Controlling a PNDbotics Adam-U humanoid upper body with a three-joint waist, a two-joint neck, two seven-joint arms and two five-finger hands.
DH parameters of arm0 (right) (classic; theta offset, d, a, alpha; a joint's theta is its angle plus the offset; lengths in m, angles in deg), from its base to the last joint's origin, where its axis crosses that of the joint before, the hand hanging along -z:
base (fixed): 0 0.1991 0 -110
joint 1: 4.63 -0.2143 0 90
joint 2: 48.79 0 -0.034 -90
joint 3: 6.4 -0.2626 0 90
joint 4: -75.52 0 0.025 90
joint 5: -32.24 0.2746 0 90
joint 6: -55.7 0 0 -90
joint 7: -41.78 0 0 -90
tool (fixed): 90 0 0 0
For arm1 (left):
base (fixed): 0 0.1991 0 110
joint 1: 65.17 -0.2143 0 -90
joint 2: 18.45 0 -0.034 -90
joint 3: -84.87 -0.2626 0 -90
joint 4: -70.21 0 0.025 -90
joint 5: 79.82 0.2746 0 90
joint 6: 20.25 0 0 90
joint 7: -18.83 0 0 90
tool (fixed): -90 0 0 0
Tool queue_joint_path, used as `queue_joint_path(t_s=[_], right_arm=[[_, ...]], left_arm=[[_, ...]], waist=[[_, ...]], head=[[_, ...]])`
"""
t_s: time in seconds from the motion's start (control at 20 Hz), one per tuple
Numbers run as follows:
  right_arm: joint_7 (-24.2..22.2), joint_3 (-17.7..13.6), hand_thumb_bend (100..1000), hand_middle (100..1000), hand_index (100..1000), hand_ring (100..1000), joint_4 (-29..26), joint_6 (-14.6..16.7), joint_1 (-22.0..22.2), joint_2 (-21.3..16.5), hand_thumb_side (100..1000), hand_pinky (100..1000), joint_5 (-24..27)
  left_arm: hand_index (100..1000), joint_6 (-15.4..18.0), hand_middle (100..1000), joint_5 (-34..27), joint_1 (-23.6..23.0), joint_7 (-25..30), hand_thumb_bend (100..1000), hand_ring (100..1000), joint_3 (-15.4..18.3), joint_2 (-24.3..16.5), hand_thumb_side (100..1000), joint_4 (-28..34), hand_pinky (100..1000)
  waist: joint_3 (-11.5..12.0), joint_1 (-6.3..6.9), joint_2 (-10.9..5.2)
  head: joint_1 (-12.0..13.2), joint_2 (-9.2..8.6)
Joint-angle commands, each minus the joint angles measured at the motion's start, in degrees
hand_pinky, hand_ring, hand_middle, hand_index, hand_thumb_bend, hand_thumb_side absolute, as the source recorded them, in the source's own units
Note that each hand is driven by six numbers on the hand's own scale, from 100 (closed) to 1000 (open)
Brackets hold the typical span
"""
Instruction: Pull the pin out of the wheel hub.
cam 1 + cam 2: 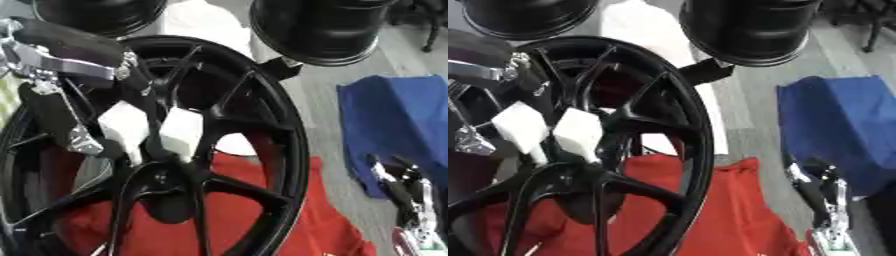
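Black wheel hub (262, 130) under left robot hand (140, 125), two white blocks (181, 132) at centre

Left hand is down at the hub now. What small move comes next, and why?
Probably ease the left hand straight back from the wheel hub. Its dark fingers reach down towards the white blocks at the hub centre, though the pin itself cannot be made out. The right hand rests idle at lower right.

The left arm (61, 50) enters from the upper left and reaches rightward and down. The left hand (131, 125) points its dark fingers (181, 132) downward, at a strong slant, though blur limits certainty. The right hand (407, 192) rests idle at the lower right, its fingers relaxed and pointing nearly level.
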Motion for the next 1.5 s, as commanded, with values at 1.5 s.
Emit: queue_joint_path(t_s=[1.5], right_arm=[[1.6,-1.4,574,555,688,750,-0.8,1.1,-0.4,-1.2,237,625,1.2]], left_arm=[[482,-5.2,374,13.5,-18.7,-22.4,281,499,34.1,-11.9,141,-13.8,597]], waist=[[1.4,0.0,-1.5]], head=[[-0.5,-0.47]])
